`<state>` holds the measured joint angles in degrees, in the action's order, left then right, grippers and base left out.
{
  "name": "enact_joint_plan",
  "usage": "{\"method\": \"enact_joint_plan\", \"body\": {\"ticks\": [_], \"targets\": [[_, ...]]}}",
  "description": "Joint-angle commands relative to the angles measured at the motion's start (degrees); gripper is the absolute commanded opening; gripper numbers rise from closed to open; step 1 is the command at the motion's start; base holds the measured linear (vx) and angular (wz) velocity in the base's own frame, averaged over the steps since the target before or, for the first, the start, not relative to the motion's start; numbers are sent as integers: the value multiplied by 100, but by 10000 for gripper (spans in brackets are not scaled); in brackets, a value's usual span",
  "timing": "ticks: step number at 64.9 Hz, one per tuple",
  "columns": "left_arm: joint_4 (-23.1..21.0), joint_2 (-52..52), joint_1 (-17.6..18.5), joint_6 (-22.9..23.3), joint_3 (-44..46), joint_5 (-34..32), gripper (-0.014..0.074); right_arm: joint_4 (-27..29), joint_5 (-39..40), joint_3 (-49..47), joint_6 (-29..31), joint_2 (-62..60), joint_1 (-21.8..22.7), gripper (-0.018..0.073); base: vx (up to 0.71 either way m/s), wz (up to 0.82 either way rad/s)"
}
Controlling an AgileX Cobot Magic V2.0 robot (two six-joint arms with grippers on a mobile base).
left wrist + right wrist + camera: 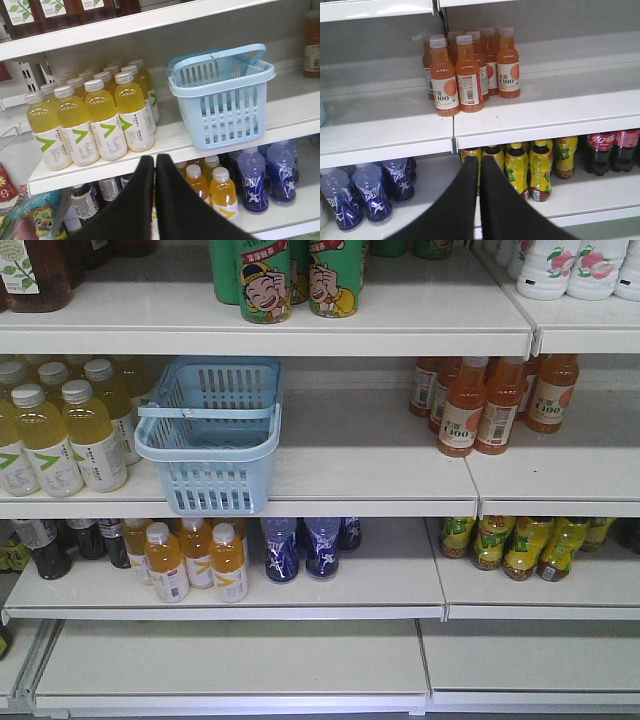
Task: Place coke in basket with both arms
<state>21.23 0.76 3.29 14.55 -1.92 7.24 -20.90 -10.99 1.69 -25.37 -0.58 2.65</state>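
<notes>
The left gripper (154, 159) is fully closed: its 2 black fingers are pressed together along their length, and nothing is held between them. Ahead of this gripper and to its right stands the basket (225, 107), upright on the middle shelf (165, 137), with its front end reaching a little over the shelf edge. Its handle (205, 412) lies across the open top. Ahead and to the left of the same gripper, yellow bottles (95, 122) with silver caps stand in a group on that shelf, near the basket but not touching it.

The right gripper (480, 160) is closed in the same way and holds nothing. The coke (600, 142) is to the right of it and further ahead, on the lower shelf: 2 dark bottles with red labels stand side by side, their tops hidden by the edge of the shelf above. Between this gripper and the coke stand yellow-green bottles (530, 167). Orange bottles (470, 75) stand above and ahead of it, and blue bottles (365, 192) are to its left.
</notes>
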Motion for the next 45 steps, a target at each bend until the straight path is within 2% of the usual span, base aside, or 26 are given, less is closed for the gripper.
{"method": "enact_joint_plan", "body": {"ticks": [1,8,13,16,20,25,27,31,35,40,45], "targets": [[-31,73,26,76,8,-420,-6,-90,383,55,20,-107,7,-4,0,0],[-61,73,26,204,8,-494,-6,-90,383,55,20,-107,7,-4,0,0],[-468,73,26,823,8,-598,-6,-90,383,55,20,-107,7,-4,0,0],[-910,73,26,1341,8,-641,-6,-90,383,55,20,-107,7,-4,0,0],[-1722,73,26,2118,8,-724,-6,-90,379,55,20,-107,7,-4,0,0],[-2622,73,26,2791,8,-724,-6,-90,379,55,20,-107,7,-4,0,0],[-2839,73,26,2957,8,-724,-6,-90,379,55,20,-107,7,-4,0,0],[-3198,73,26,3011,8,-724,-6,-90,379,55,20,-107,7,-4,0,0],[-3300,73,26,3005,8,-963,-6,-90,379,55,20,-107,7,-4,0,0],[-3427,73,26,3005,8,-1493,-6,-90,379,55,20,-107,7,-4,0,0],[-3737,73,26,3005,8,-2070,-6,-90,379,55,20,-107,7,-4,0,0]]}}
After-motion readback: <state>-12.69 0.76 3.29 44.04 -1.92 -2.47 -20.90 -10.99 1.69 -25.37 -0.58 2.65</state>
